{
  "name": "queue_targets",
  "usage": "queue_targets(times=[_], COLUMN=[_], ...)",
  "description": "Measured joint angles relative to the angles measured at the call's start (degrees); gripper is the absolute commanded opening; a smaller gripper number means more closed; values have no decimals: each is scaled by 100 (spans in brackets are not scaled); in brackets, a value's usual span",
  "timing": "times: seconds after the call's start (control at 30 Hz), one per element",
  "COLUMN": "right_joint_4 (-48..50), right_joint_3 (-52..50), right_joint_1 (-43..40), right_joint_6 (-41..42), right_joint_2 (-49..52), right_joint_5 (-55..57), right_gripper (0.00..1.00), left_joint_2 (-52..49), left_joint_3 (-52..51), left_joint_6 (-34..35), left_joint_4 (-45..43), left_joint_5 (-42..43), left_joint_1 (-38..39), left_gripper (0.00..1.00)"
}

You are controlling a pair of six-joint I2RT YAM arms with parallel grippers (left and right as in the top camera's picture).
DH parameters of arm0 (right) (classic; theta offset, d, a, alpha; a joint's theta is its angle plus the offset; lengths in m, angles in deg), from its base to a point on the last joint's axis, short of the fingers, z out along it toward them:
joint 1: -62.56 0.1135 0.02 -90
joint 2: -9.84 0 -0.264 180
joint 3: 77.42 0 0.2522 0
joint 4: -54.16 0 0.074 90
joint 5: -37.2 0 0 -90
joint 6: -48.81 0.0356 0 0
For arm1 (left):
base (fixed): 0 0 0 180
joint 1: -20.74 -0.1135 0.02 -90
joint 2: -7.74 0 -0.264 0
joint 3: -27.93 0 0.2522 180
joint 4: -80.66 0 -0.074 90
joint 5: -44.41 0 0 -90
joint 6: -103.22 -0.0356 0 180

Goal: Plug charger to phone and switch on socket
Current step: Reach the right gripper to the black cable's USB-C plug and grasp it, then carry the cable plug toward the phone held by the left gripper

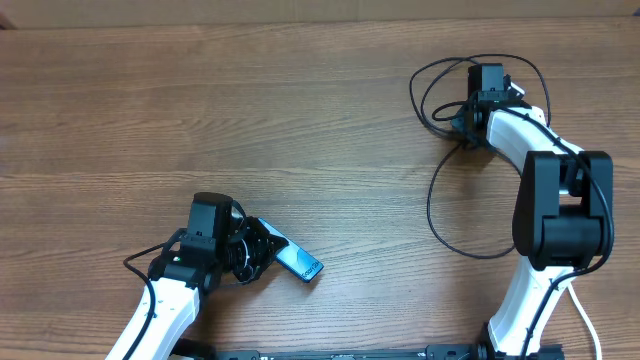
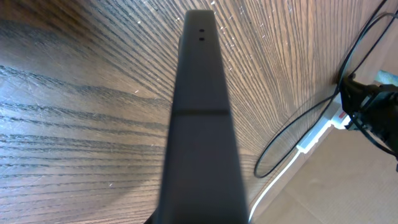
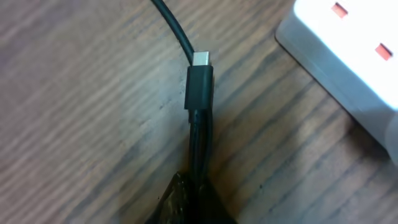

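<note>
Gripping the phone (image 1: 300, 264) by one end, the left hand (image 1: 262, 250) sits at the near left of the counter (image 1: 250, 120), clenched on the handset, whose light blue screen faces up and sticks out to the right. The left wrist view shows the phone's dark edge running up the middle. The phone is lifted off the wood where the hand grips it. At the far right, the right hand (image 3: 194, 198) is closed on the charger (image 3: 198, 134) just behind its connector tip (image 3: 201, 60), which is near the white socket (image 3: 339, 62) with its red switches (image 3: 339, 10) but apart from it. The black cable loops loosely over the counter beside that arm.
</note>
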Motion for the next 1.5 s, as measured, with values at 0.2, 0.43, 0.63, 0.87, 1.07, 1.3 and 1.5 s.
queue_targets(times=[0.2,0.43,0.63,0.87,1.07,1.3,1.5], right_joint_4=[-481,-678,-942,-1296,-1967,-3268,-4072], right_joint_3=[-79,-122,-122,-122,-129,-131,-146], right_joint_1=[2,2,9,7,13,179,787], right_joint_6=[-4,-7,-9,-289,-960,-2208,-3038], right_joint_2=[-267,-1154,-1810,-1864,-2363,-3744,-5099], right_joint_5=[-170,-262,-297,-1414,-3595,-5327,-5805], right_gripper=[4,8,4,4,4,4,4], left_joint_2=[0,0,0,0,0,-837,-2312], left_joint_3=[0,0,0,-7,-15,-9,546], left_joint_6=[0,0,0,-39,-481,-675,-713], left_joint_4=[0,0,0,-195,-1447,-3462,-4625], left_joint_5=[0,0,2,70,850,1950,3056], left_joint_1=[0,0,0,0,0,-4,-4], left_gripper=[4,4,4,4,4,4,4])
